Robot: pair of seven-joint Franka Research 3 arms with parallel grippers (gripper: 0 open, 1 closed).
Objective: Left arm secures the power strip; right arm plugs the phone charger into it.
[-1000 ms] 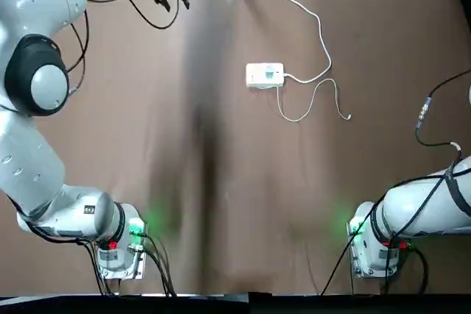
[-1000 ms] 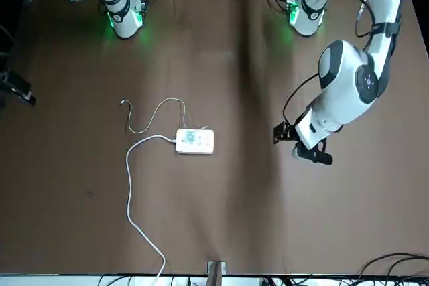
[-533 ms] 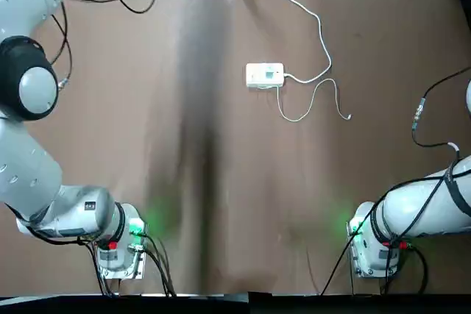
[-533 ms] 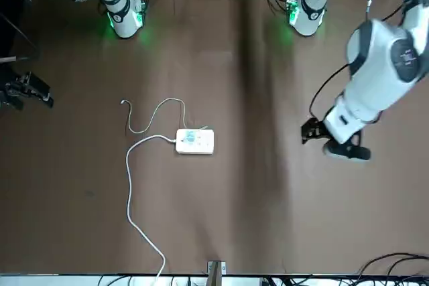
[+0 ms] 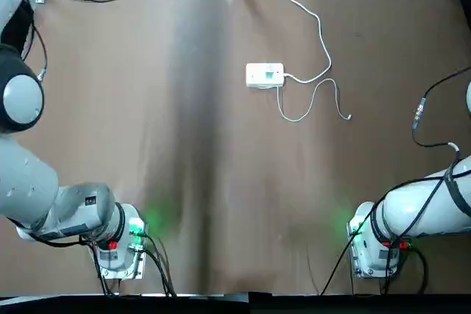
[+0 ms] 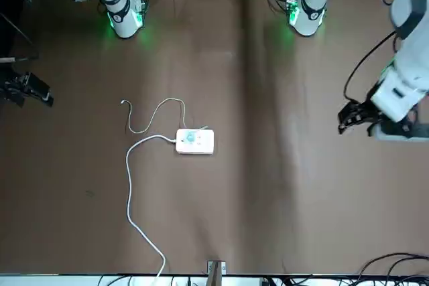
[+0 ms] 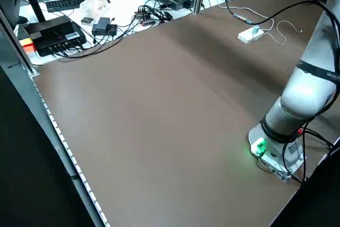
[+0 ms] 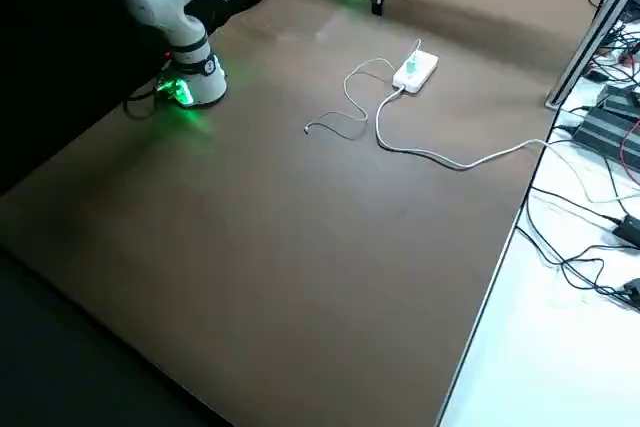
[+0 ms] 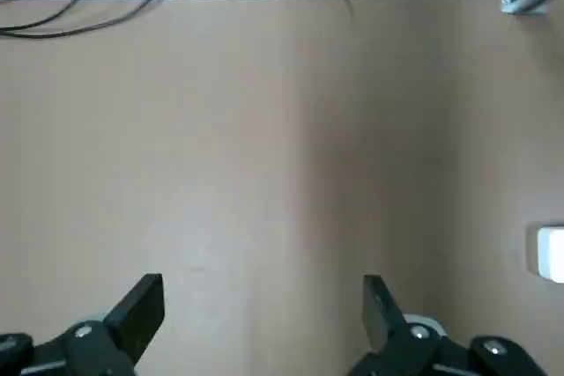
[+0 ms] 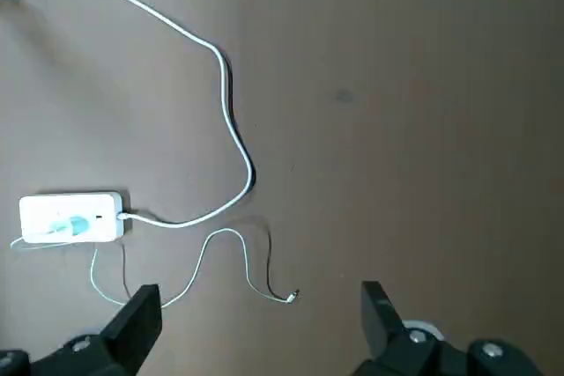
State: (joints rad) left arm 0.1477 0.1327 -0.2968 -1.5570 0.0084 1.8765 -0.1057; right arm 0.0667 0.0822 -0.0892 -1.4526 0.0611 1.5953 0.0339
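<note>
The power strip, a small white rounded rectangular plastic block (image 5: pixel 265 75), lies flat on the brown desk (image 5: pixel 221 182), at about 12 o'clock from the desk centre in the top view. Nothing touches or pins it. Its thick white cord (image 5: pixel 320 34) runs off toward the far edge at 1 o'clock.

Left to right in the top view:

1. The left arm (image 5: pixel 29 174), glossy white with dark grey joint rings, is swung out past the desk's left edge. In the front view the left hand (image 6: pixel 353 116) hangs at about 3 o'clock from the strip, well apart from it. The left wrist view shows its two black fingers (image 9: pixel 141 305) spread wide over bare desk and holding nothing.

2. The phone charger, a tiny teal-blue plug cube (image 5: pixel 270 75), sits on the strip's top face. It appears to be seated in a socket; full insertion cannot be confirmed. Its thin white cable (image 5: pixel 316 97) loops loose toward 4 o'clock and ends free on the desk.

3. The right arm (image 5: pixel 427 207), of the same build, is folded out beyond the right edge. The right hand (image 6: pixel 27 90) is at about 3 o'clock from the strip, well apart. Its fingers (image 10: pixel 137 319) are spread wide and empty.

Judgement: with the charger on the strip and both hands clear, the task looks complete or nearly so.
</note>
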